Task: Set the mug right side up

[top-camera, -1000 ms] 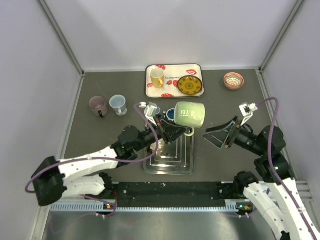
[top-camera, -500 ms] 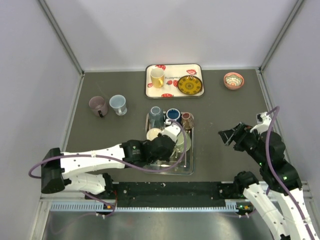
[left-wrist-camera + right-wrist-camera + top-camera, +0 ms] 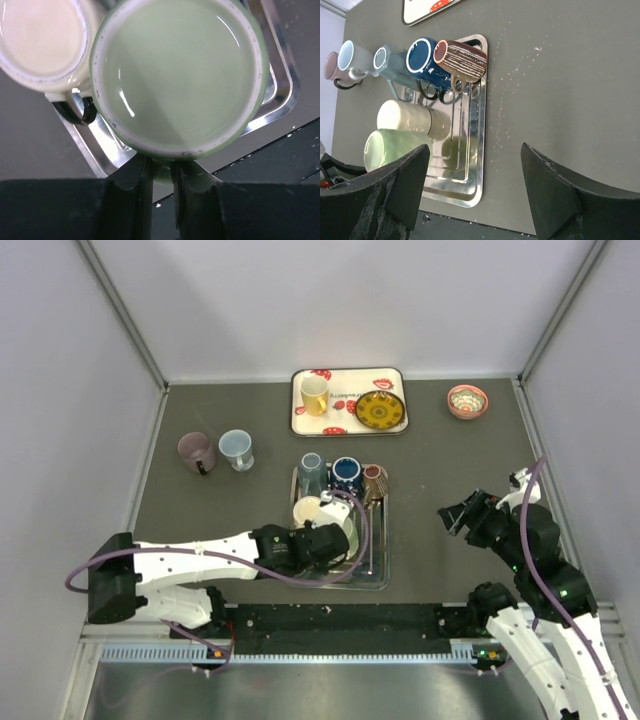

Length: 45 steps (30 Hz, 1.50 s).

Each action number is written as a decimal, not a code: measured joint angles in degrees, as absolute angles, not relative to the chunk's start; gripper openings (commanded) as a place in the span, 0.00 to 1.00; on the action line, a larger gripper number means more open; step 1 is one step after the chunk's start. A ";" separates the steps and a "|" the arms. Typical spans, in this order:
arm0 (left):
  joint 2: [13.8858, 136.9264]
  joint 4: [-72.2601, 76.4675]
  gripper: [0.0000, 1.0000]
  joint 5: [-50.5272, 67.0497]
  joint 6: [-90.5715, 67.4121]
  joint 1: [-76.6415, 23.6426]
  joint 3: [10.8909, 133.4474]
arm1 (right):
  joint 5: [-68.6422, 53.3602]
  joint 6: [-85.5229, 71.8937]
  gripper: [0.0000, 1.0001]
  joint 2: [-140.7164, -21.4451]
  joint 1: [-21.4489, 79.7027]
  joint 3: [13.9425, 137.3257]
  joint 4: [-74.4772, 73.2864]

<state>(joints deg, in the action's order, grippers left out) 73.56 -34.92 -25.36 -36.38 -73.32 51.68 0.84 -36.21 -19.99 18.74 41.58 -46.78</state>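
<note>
My left hand point(image 3: 160, 167) is clenched on the green mug point(image 3: 177, 75), which is low over the near part of the metal tray point(image 3: 482, 100), just beside the cream mug point(image 3: 42, 42). My right hand point(image 3: 475, 150) is released, over the desk right of the tray.

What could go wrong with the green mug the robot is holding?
The left gripper pinches only a thin bit of the green mug, so it might slip and drop onto the metal tray. It is also right beside the cream mug, which could get bumped when the green one turns.
</note>
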 measured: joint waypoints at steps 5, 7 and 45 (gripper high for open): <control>70.46 -38.39 0.00 -25.34 -39.29 -73.58 48.31 | 0.80 -36.23 0.74 -20.10 18.74 40.75 -46.59; 69.08 -39.77 0.00 -25.39 -40.25 -74.11 47.79 | 0.78 -36.23 0.74 -20.36 18.74 40.42 -46.37; 96.99 -28.64 0.00 -20.12 -28.56 -59.66 65.36 | -1.45 -36.53 0.73 -23.33 18.74 38.87 -44.49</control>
<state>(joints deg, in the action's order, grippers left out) 96.99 -28.64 -20.12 -28.56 -59.66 65.36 -1.45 -36.53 -23.33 18.74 38.87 -44.49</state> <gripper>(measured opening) 0.213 0.733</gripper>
